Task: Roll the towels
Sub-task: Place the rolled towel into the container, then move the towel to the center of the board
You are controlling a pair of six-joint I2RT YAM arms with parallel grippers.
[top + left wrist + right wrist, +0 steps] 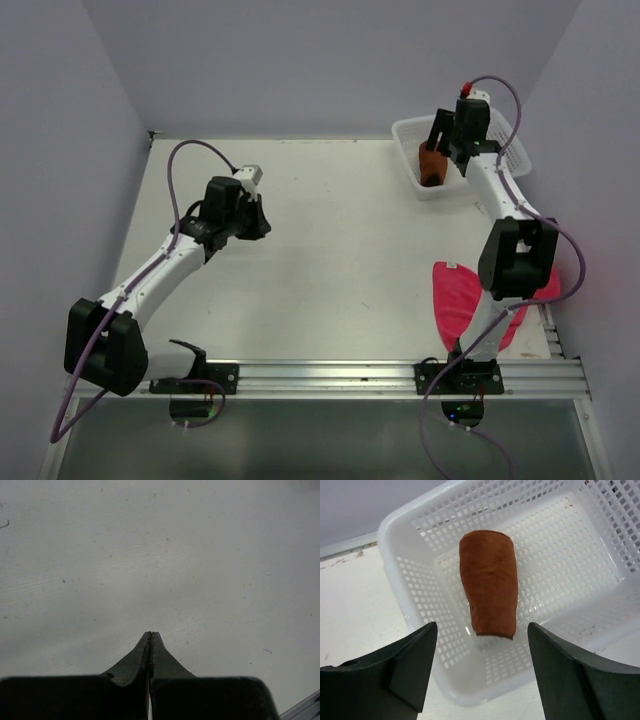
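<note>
The rust-brown towel (489, 589) lies rolled up inside the white mesh basket (410, 600); in the top view it (433, 164) sits at the basket's left end. My right gripper (482, 630) hangs open and empty near the roll; in the top view it (441, 140) is over the basket. The bright pink towel (457, 297) lies flat on the table at the near right, partly hidden by my right arm. My left gripper (151, 634) is shut and empty above bare table; in the top view it (262, 226) is at the left middle.
The basket (507, 133) stands at the table's far right corner. Grey walls close in the back and both sides. A metal rail (350, 376) runs along the near edge by the arm bases.
</note>
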